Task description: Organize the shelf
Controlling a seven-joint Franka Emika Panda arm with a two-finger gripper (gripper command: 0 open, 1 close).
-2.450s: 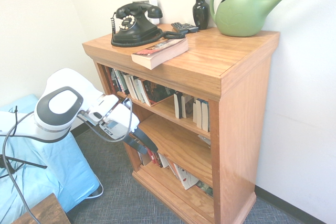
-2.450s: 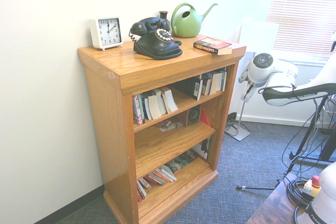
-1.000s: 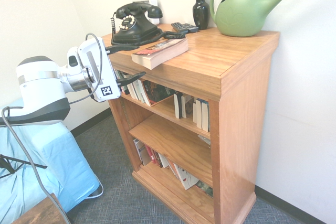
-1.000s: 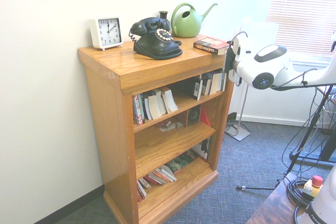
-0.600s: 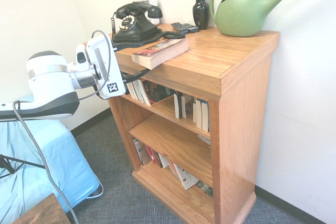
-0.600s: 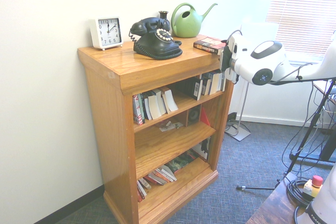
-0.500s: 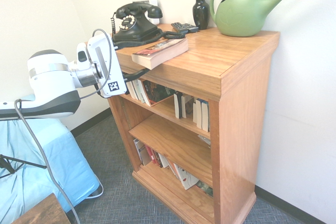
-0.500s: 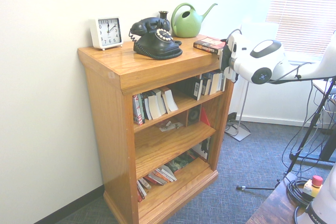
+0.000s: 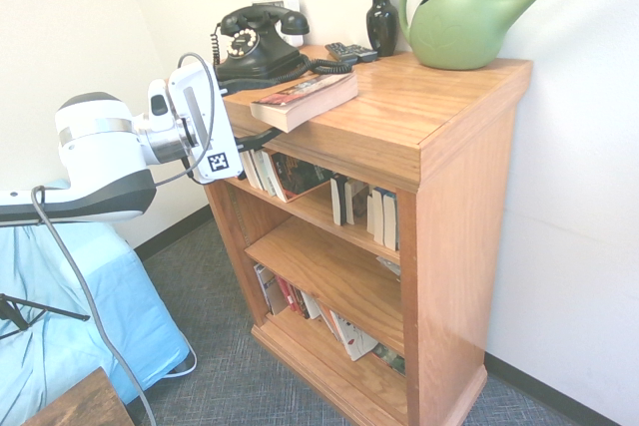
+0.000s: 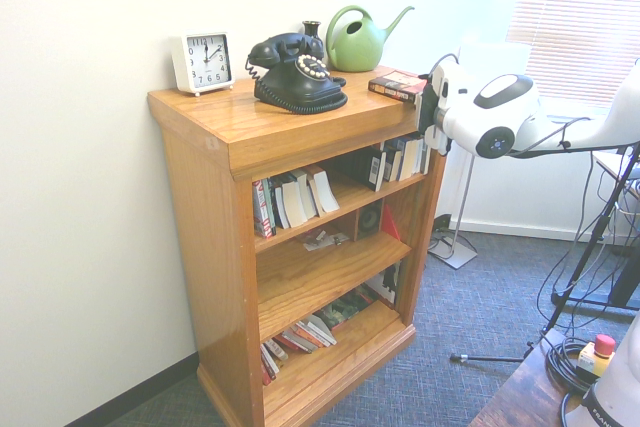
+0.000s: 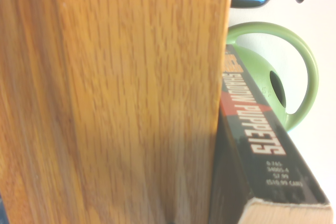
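Bookcase: waist-high unit of orange-brown wood (image 9: pixel 459 246) with a thick overhanging top, three tiers and solid side panels; stands upright on blue-grey carpet (image 10: pixel 480 327), near the white wall (image 10: pixel 80 147).
Gripper: black two-finger gripper (image 9: pixel 272 110) on the white robot arm (image 9: pixel 105 157); located at the front of the bookcase top, near the paperback.
Jaws: apart, one finger above the other; nothing is clamped between them.
Paperback: thick book with dark spine and pale page block (image 9: pixel 310 100); lies flat at the front edge of the top. Spine print in the wrist view reads "SHADOW PUPPETS".
Telephone: black rotary-style desk set with coiled cord (image 10: pixel 300 77); receiver on its cradle, between clock and paperback in the second exterior view.
Clock: white square-framed clock with square dial (image 10: pixel 205 62); upright at one end of the top.
Rear items: glossy black vase (image 9: pixel 381 22), upright; dark button remote (image 9: pixel 351 52), beside it; green long-spouted watering can (image 9: pixel 459 27), at the other end.
Upper tier: row of mixed books (image 10: pixel 295 199), several leaning.
Middle tier: flat printed item (image 10: pixel 325 238) and red wedge-shaped object (image 10: pixel 389 222).
Lower tier: leaning books with red and white covers (image 10: pixel 300 335).
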